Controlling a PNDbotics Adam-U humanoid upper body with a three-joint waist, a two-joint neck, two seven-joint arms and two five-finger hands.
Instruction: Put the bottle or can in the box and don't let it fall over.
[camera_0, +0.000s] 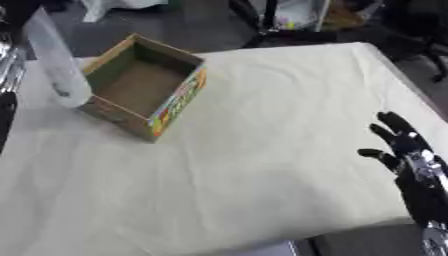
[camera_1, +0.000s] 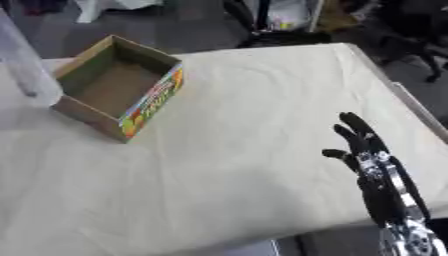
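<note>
Left hand holds the bottle in the air outside the box, by its left wall.
Tall and clear, it is held tilted; right hand rests open, left hand partly seen.

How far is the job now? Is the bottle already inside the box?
Not yet. The box is empty. The clear bottle is held tilted in the left hand, in the air by its left wall. The right hand rests open near the table's right edge, holding nothing. Placing remains.
</note>
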